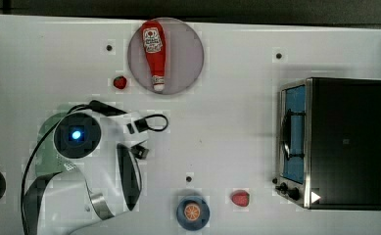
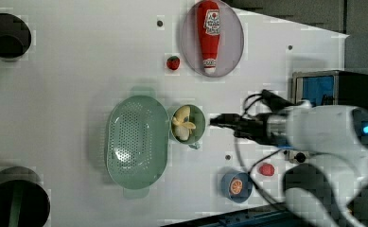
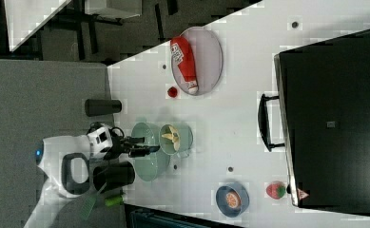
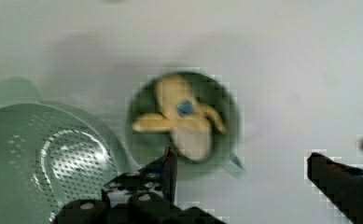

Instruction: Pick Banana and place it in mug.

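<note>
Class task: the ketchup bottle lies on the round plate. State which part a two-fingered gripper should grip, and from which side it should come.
Grip the ketchup bottle across its narrower neck, coming straight down from above. It lies flat on the plate, long axis up-down in the top view, so fingers should probably close from that view's left and right.

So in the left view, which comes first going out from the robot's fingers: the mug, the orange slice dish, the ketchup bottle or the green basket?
1. The mug, holding the banana, just off the open fingers on the left view's left.
2. The blue dish, lower down.
3. The ketchup bottle and the green basket: too close to call, one far above, one beyond the mug.
</note>
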`<state>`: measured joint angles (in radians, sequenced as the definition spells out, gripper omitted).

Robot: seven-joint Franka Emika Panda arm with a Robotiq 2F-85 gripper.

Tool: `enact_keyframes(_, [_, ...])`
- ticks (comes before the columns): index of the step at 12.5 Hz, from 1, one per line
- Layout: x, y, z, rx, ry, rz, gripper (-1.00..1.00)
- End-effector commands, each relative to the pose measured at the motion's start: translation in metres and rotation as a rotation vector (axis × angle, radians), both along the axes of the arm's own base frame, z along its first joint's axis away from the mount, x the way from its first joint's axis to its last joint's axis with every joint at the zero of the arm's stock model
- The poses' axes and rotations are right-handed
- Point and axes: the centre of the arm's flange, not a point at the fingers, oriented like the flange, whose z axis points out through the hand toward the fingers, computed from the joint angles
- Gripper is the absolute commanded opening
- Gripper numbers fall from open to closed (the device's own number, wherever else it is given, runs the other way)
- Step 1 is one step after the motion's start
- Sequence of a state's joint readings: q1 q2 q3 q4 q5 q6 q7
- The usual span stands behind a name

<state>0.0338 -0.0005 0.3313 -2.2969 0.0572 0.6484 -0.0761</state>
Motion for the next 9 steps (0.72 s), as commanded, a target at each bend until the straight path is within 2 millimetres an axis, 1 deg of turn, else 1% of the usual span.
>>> enact_keyframes(1, [0.029,-0.083,0.131,0.008,-0.133,-0.214,1.00])
enact_keyframes(3, [0.034,-0.137,0.183,0.007,-0.142,-0.308,1.00])
enact_keyframes(5, [0.036,-0.183,0.229,-0.009,-0.198,-0.367,1.00])
enact_keyframes(6, [0.031,-0.200,0.242,-0.021,-0.183,-0.393,1.00])
enact_keyframes(8, [0.014,-0.227,0.252,-0.026,-0.091,-0.442,1.00])
enact_keyframes(9, [0.012,-0.234,0.256,-0.025,-0.080,-0.456,1.00])
